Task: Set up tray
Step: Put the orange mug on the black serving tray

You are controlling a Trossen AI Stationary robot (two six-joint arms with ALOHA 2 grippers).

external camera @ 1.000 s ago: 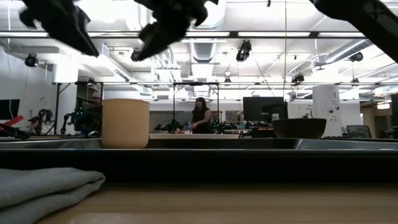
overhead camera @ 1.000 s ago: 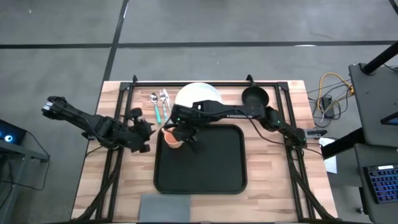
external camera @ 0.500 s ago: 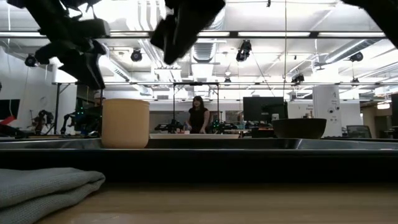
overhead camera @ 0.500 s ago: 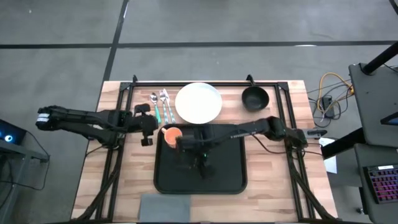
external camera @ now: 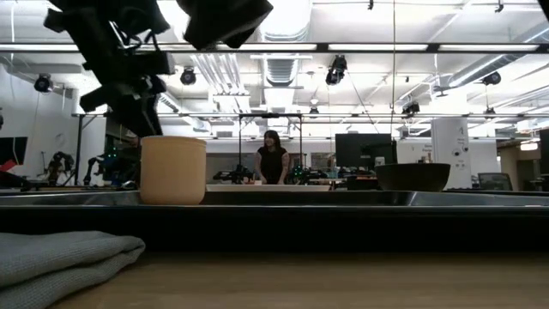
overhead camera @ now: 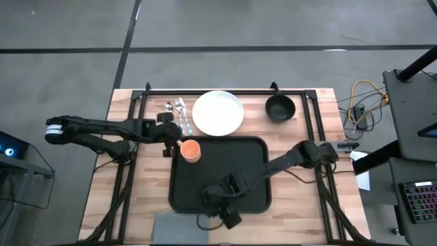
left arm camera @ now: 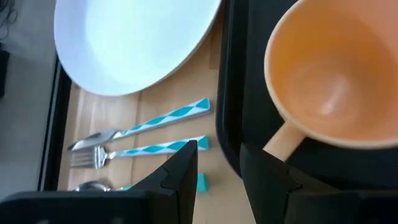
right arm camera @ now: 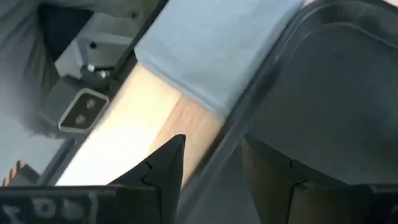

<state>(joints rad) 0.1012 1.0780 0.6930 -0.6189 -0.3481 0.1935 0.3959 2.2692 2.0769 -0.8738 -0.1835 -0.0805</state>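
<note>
The black tray (overhead camera: 218, 174) sits mid-table. The right gripper (overhead camera: 220, 205), fingers spread and empty, hovers over its near rim by the grey napkin (overhead camera: 181, 229); descending carelessly could shove the tray. The left gripper (overhead camera: 166, 133), also spread, risks toppling the orange mug (overhead camera: 190, 149).

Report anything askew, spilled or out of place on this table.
Nothing stands out. The orange cup stands upright in the tray, with no spill. The white plate, black bowl and cutlery lie in a row behind it, and the grey napkin lies in front.
</note>
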